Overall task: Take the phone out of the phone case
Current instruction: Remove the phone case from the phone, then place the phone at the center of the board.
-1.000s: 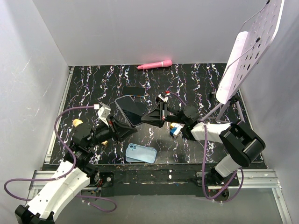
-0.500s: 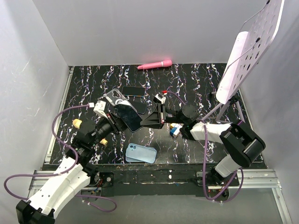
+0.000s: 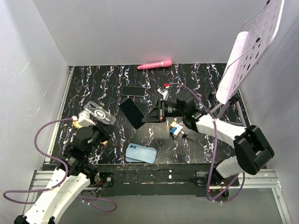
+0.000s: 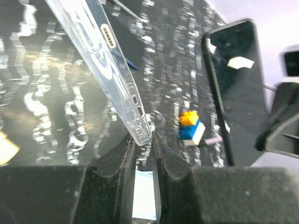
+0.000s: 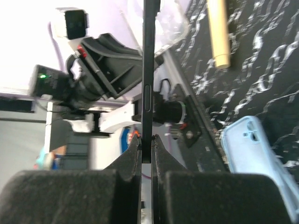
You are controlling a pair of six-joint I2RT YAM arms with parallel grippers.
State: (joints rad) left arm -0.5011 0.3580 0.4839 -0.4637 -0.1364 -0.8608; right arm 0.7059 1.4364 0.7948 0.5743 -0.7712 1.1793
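Observation:
My left gripper is shut on a corner of the clear phone case and holds it above the left part of the table. The case shows empty in the left wrist view, pinched at the left gripper's tips. My right gripper is shut on the black phone and holds it bare over the table's middle. In the right wrist view the phone stands edge-on between the right gripper's pads. Case and phone are apart.
A second black phone lies flat farther back. A light blue case lies near the front edge. A small toy block sits under the right arm. A pink object lies at the back wall. A white perforated board stands at right.
The clear case has come off the phone. My left gripper pulled it left, while the phone stayed in my right gripper, which shifted slightly right.

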